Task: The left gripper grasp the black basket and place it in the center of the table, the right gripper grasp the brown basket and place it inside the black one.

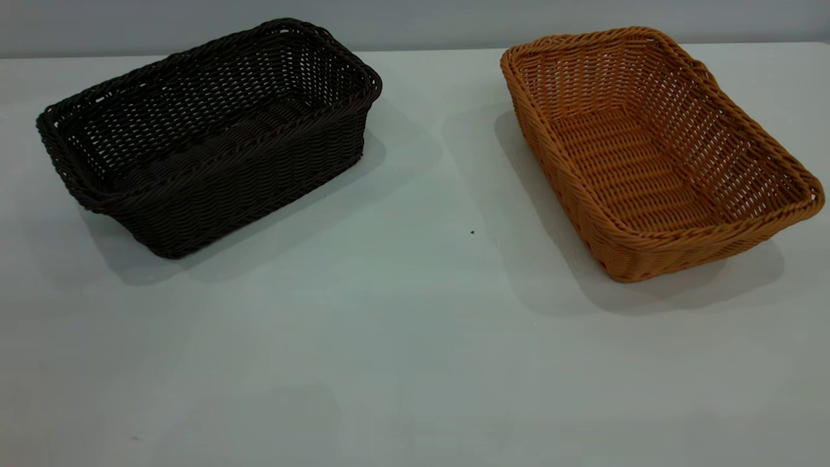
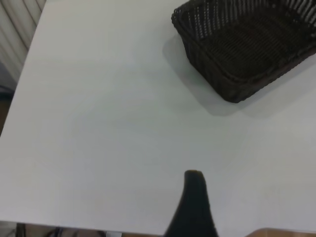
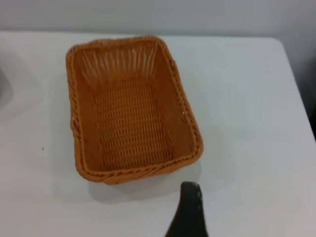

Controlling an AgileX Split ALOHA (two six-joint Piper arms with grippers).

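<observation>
Exterior view: black basket [image 1: 207, 136] sits upright on the table [image 1: 415, 337] at the left, brown basket [image 1: 655, 149] upright at the right, well apart, bare tabletop between them. Both baskets turned at an angle to the table edge, both with nothing inside. Neither arm shows in this view. Tiny dark speck [image 1: 472, 231] on the table between the baskets, nearer the brown one.

Left wrist view: one dark fingertip of the left gripper [image 2: 193, 205] pokes into frame over bare table near the table edge, well apart from the black basket [image 2: 247, 47]. It touches nothing; whether the fingers are released or clenched, cannot tell, only one tip shows.

Right wrist view: one dark fingertip of the right gripper [image 3: 189, 210] over the table just short of the brown basket's [image 3: 131, 111] near short rim, not touching it. Fingers' state: cannot tell here either.
</observation>
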